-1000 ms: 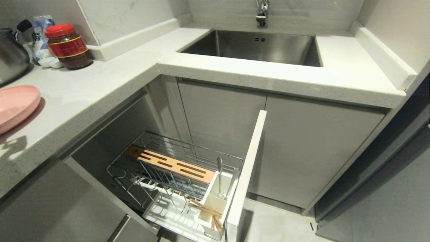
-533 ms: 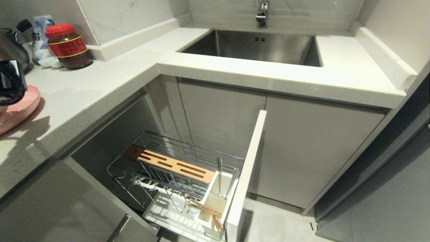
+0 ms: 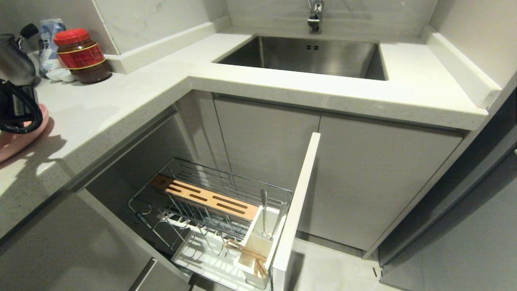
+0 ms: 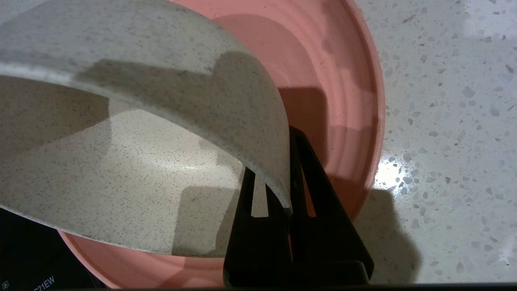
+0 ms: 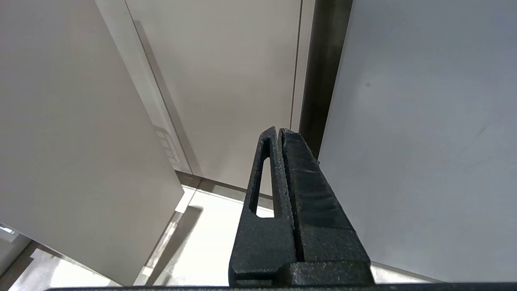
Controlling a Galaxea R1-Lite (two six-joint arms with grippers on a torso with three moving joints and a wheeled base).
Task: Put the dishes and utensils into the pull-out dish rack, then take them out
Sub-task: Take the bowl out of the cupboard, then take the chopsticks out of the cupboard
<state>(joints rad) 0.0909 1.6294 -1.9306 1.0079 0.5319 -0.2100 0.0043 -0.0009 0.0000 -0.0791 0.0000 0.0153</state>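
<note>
In the left wrist view my left gripper (image 4: 287, 161) is shut on the rim of the cream speckled bowl (image 4: 121, 161), one finger inside and one outside. The bowl is tilted over the pink plate (image 4: 347, 101) on the counter; whether they touch I cannot tell. The head view shows part of the left gripper and its cable over the plate (image 3: 18, 141) at the far left. The pull-out dish rack (image 3: 210, 202) stands open below, with chopsticks (image 3: 246, 252) and metal cutlery (image 3: 264, 214) in its white box (image 3: 258, 242). My right gripper (image 5: 278, 131) is shut and empty, by cabinet fronts.
A red-lidded jar (image 3: 80, 54), a steel kettle (image 3: 14, 60) and a bag stand at the counter's back left. The sink (image 3: 307, 56) and tap (image 3: 315, 16) lie behind the rack. The rack's white front panel (image 3: 297, 206) juts out over the floor.
My left arm has come into the head view from the left edge and now hangs over the pink plate. Its shadow on the counter has grown. The rack and right arm are unmoved.
</note>
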